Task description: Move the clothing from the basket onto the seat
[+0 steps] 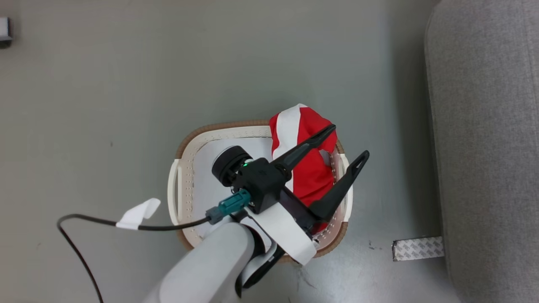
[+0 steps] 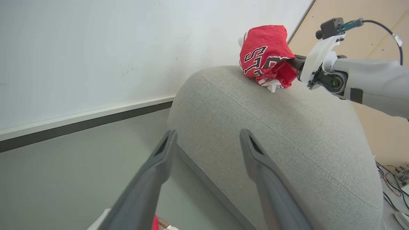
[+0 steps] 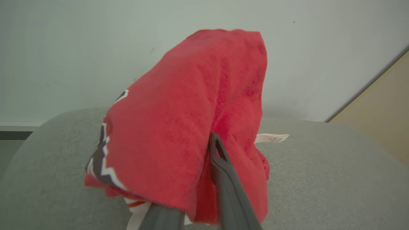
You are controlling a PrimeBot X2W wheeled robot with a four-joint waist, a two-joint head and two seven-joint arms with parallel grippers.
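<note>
The cream basket (image 1: 180, 148) with a brown rim stands on the floor. A red garment with a white stripe (image 1: 309, 170) bulges from its right end. My left gripper (image 1: 348, 142) hovers open over that garment; its two fingers spread with nothing between them (image 2: 207, 132). The second red garment (image 2: 266, 54), with black-and-white numerals, hangs bunched just above the grey seat (image 2: 281, 127), with my right gripper (image 2: 295, 64) shut on it. In the right wrist view this garment (image 3: 191, 121) drapes over the gripper (image 3: 204, 153), hiding one finger. The seat (image 1: 484, 147) lies right of the basket.
The bare pale bottom shows in the basket's left part. A black cable with a white tag (image 1: 134, 214) trails over the floor to the left. A patterned tape strip (image 1: 417, 248) sits by the seat's foot. A white wall (image 2: 96, 48) stands behind the seat.
</note>
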